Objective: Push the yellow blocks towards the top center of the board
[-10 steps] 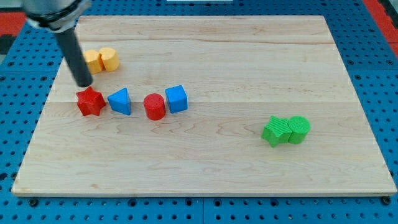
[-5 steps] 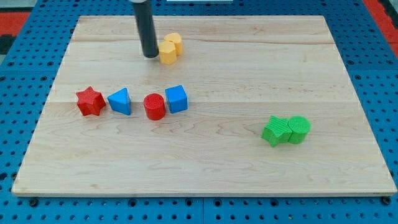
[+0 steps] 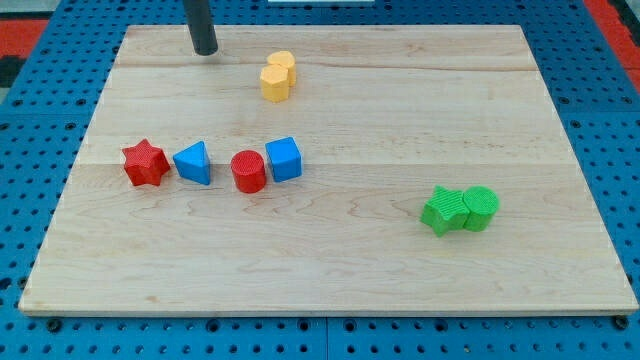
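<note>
Camera view: my tip (image 3: 204, 51) is near the counter's (image 3: 400, 100) top left, apart from the blocks.
The two yellow blocks (image 3: 277, 77) touch each other near the top middle, to the right of my tip. There is no hand (only a dark rod). Lower down sit a red star (image 3: 144, 163), blue triangle (image 3: 193, 162), red cylinder (image 3: 248, 171) and blue cube (image 3: 284, 158). Two green blocks (image 3: 459, 209) sit at the right.

Tool tip (image 3: 205, 50) left of blocks (image 3: 277, 77)
</note>
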`<control>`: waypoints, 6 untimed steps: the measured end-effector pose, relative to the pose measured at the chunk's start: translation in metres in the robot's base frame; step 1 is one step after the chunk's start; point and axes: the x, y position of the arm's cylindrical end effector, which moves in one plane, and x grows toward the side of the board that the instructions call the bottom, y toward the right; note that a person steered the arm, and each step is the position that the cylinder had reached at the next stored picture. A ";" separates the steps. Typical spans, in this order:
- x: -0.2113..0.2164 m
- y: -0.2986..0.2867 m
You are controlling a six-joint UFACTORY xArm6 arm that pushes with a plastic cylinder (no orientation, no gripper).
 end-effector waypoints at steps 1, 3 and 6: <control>0.021 -0.013; 0.049 -0.031; 0.154 0.005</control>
